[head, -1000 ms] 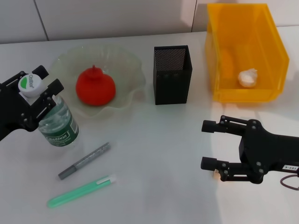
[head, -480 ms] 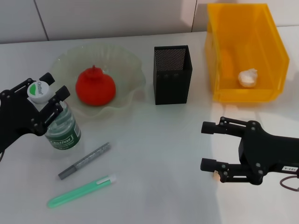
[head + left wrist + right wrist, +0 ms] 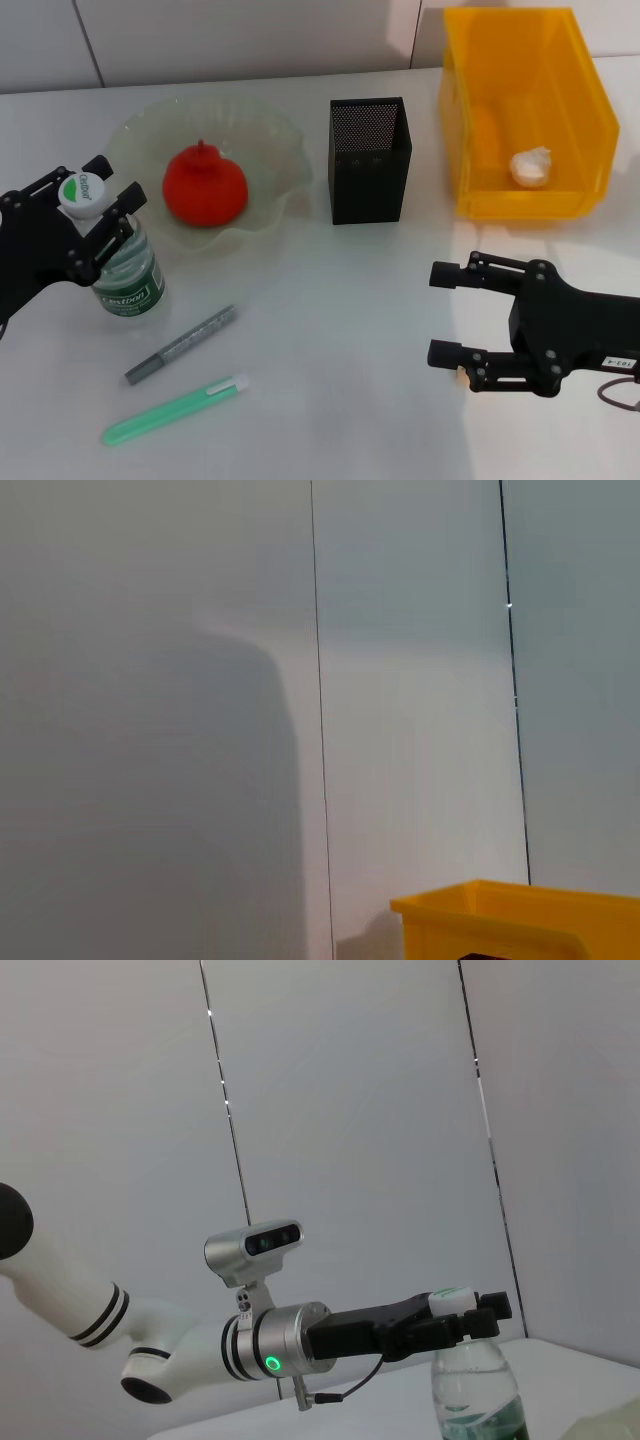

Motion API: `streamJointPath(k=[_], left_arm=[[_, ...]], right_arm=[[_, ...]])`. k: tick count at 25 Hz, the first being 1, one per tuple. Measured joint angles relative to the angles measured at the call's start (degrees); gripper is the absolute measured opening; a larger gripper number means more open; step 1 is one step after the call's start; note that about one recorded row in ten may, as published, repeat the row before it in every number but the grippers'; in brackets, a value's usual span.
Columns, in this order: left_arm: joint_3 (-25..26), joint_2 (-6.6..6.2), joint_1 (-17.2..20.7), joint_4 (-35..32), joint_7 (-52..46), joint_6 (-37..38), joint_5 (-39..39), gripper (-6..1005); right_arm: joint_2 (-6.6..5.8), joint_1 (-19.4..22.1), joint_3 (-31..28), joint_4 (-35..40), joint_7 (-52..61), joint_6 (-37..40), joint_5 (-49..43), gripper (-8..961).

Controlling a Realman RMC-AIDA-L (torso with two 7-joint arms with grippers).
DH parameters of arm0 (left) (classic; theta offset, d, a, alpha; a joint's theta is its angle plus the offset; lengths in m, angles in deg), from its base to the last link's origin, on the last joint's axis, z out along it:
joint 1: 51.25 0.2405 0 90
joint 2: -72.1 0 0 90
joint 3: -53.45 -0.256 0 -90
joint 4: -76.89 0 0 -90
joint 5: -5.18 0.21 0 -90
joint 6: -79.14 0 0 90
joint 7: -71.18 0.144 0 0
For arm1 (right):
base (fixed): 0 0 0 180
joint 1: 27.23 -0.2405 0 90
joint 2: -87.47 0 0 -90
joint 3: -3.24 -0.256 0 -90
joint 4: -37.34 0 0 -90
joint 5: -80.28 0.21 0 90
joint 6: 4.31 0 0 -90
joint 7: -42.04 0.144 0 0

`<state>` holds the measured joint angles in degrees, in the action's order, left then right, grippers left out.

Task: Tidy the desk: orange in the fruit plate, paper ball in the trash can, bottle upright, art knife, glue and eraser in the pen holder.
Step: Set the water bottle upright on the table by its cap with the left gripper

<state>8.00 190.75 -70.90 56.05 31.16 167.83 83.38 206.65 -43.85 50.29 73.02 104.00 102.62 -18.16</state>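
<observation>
On the left side of the desk (image 3: pixel 330 330), the left tool (image 3: pixel 98 220) pinches the bottle (image 3: pixel 125 275) at its neck, just under the white cap (image 3: pixel 82 193). The bottle stands upright on the desk, beside the fruit plate (image 3: pixel 265 165). In the right wrist view the same bottle (image 3: pixel 472 1390) shows with this tool closed around its top. The orange (image 3: pixel 204 187) lies in the plate. In front of the bottle, the grey art knife (image 3: pixel 181 344) and the green glue (image 3: pixel 175 409) lie flat on the desk, near each other but apart. In the middle stands the black pen holder (image 3: pixel 368 160), between the plate and the yellow trash can (image 3: pixel 525 115). The paper ball (image 3: pixel 530 165) lies inside the can. On the right, the right tool (image 3: pixel 445 312) is well above the desk, its fingers spread wide and holding nothing, well apart from the other things.
</observation>
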Motion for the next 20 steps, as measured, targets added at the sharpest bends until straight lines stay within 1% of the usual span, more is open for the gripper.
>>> streamJointPath(k=[20], left_arm=[[-0.03,0.18,-0.93,0.71,0.91,-1.74,-0.04,438]], right_arm=[[-0.09,-0.17,0.38,0.0,0.02,-0.07,-0.01,778]])
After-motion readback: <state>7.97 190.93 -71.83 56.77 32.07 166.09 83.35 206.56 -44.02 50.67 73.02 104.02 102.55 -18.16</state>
